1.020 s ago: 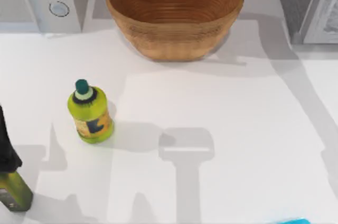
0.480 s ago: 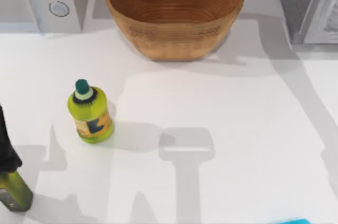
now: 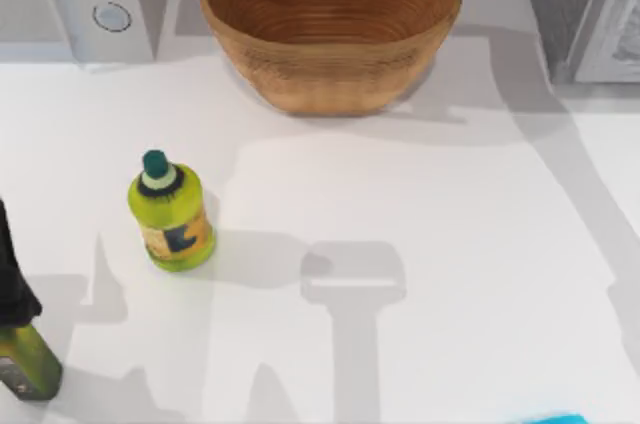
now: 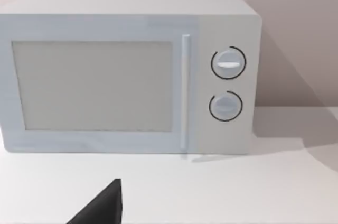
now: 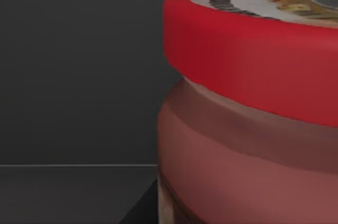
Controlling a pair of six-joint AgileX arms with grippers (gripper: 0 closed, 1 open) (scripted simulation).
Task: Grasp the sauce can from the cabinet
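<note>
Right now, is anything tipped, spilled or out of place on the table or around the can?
Nothing stands out. The yellow-green bottle stands upright, the basket sits level, the microwave door is shut, and the sauce can looks upright.

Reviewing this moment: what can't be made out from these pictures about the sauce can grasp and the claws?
- Sauce can: right wrist view, cut off by the picture's edges, so any grip on it stays unseen.
- Left claw: left wrist view, just a dark part at the edge; open or shut unclear.
- Olive object: top view, cut off by the edge, under a dark shape.
</note>
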